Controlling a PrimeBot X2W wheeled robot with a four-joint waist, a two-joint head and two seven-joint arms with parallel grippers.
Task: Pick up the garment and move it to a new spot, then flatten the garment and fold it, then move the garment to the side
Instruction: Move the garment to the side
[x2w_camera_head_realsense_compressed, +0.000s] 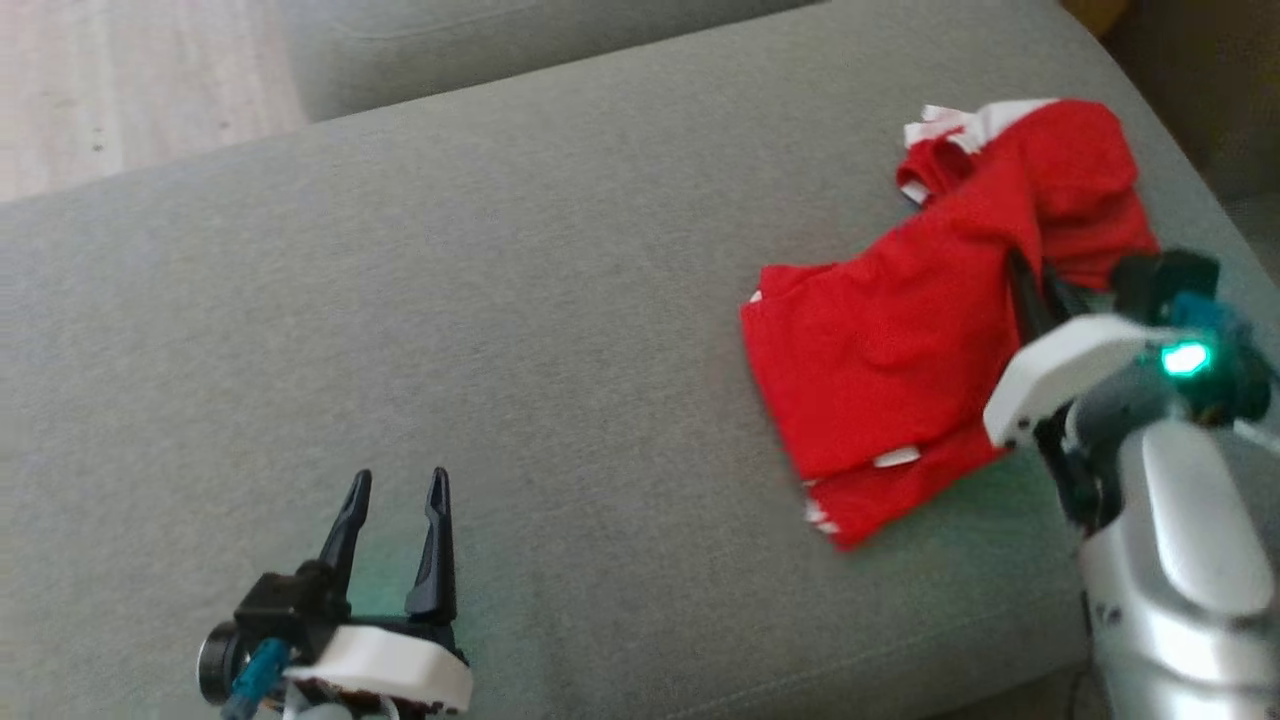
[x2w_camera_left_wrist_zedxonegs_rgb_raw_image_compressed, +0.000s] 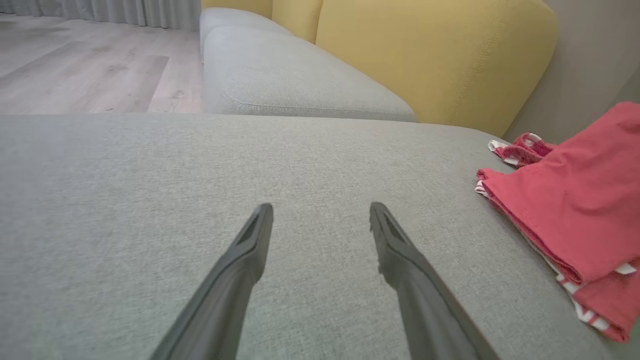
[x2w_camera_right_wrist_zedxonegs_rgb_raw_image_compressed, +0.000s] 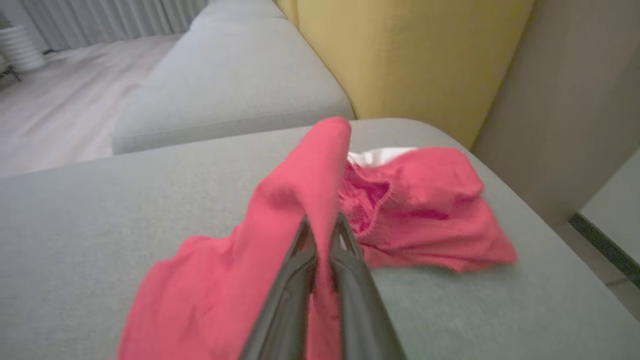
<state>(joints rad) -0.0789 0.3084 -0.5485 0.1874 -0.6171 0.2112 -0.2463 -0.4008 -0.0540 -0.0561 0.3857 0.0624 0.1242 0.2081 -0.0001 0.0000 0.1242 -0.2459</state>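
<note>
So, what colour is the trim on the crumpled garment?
White, edging the red fabric garment; clearest in the head view.

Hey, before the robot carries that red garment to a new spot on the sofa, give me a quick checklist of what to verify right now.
1. Grip: the right hand is shut on the red garment, with a fold pinched between its fingers: ok.
2. Spare arm: the left hand is open and away from the cloth: ok.
3. Lift: the garment is off the seat cushion: not ok, most of it lies bunched on the cushion.
4. Landing spot: there is bare cushion toward the robot's left: ok.
5. Number of layers held in the grip: cannot tell.
</note>
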